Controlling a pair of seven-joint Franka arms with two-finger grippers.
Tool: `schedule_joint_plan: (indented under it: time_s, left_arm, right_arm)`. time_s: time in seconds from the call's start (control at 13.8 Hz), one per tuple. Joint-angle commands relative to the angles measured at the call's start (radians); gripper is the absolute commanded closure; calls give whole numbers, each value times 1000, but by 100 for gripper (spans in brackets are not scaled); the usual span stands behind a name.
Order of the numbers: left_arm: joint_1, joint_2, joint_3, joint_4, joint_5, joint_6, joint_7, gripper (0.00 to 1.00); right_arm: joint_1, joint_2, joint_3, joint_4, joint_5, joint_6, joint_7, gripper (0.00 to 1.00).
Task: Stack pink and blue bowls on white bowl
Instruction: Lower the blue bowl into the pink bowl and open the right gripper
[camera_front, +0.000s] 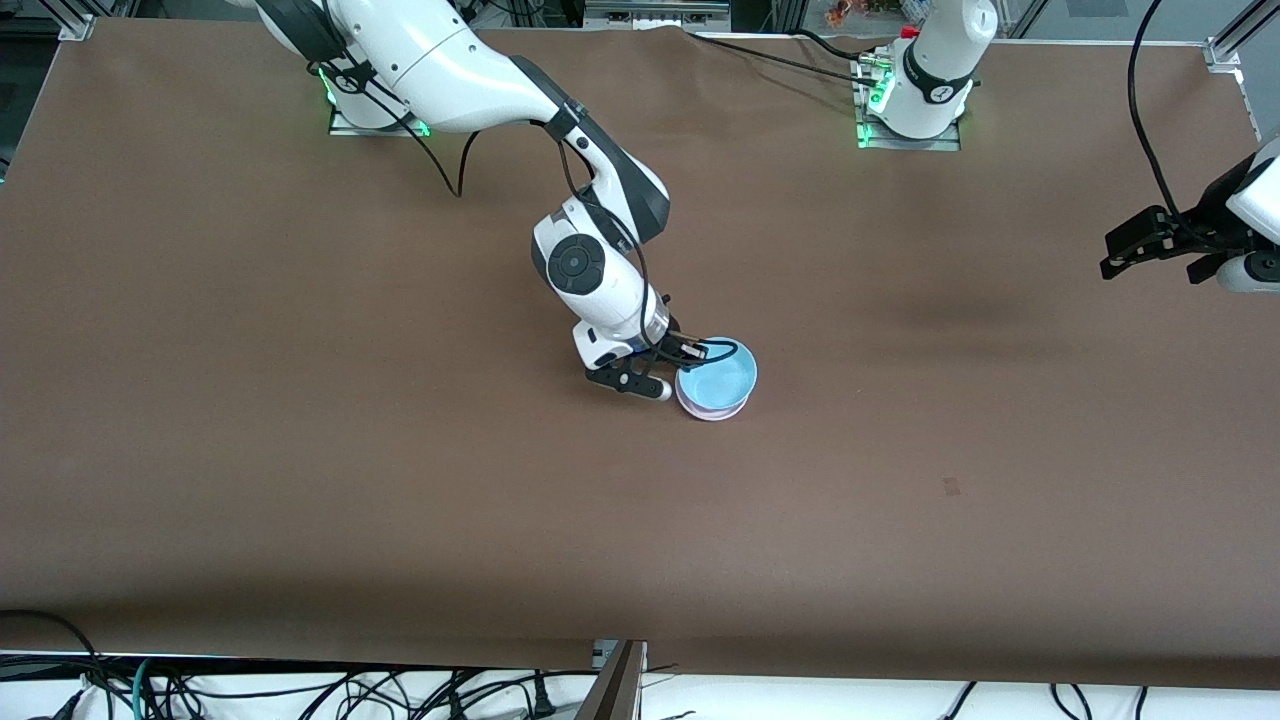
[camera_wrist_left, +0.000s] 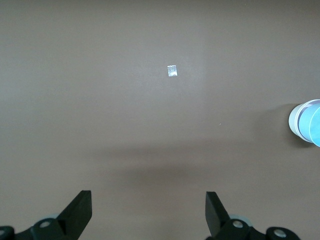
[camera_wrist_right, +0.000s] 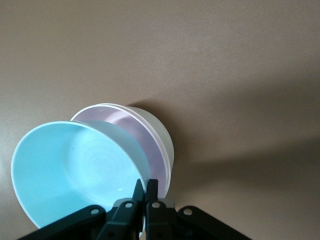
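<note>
A: Three bowls mid-table: pink bowl (camera_wrist_right: 156, 150) nested in white bowl (camera_wrist_right: 161, 131). Blue bowl (camera_front: 718, 380)?
B: Tilted over them, rim pinched by right gripper (camera_wrist_right: 145, 192). Left gripper (camera_wrist_left: 149, 210) spread, waiting above bare table (camera_front: 300, 400).

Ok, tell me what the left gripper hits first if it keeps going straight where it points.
Probably just the bare table: the left gripper is open, and the blue bowl sits well off its line.

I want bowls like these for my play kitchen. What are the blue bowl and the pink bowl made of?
Both look like plastic. The blue bowl, its rim pinched in the right gripper, is thin-walled, smooth and evenly coloured with a soft sheen. The pink bowl under it looks the same.
</note>
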Motion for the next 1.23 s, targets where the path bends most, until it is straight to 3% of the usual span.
schedule_joint_plan:
  time_s: [0.0, 0.72, 0.8, 0.87, 0.94, 1.01, 1.16]
  left_arm:
    - [-2, 7, -5, 20, 17, -15, -10, 0]
    - [-2, 2, -5, 22, 17, -14, -24, 0]
    - [-4, 2, -5, 22, 17, -14, -25, 0]
    - [-1, 1, -5, 23, 17, -14, -9, 0]
    - [-2, -21, -5, 23, 16, -24, -7, 0]
    - [-2, -42, -5, 13, 16, -29, -10, 0]
    - [4, -35, -4, 11, 16, -34, -10, 0]
  right_arm:
    - [5, 15, -9, 31, -26, -9, 24, 100]
    - [7, 15, -26, 33, -19, -17, 28, 100]
    - [7, 16, -23, 33, -13, 4, 32, 92]
    - [10, 16, -23, 33, -13, 32, 67, 48]
    - [10, 15, -23, 33, -17, 59, 105, 14]
    - [10, 12, -23, 33, -19, 67, 112, 2]
    - [10, 4, -24, 45, -20, 60, 116, 1]
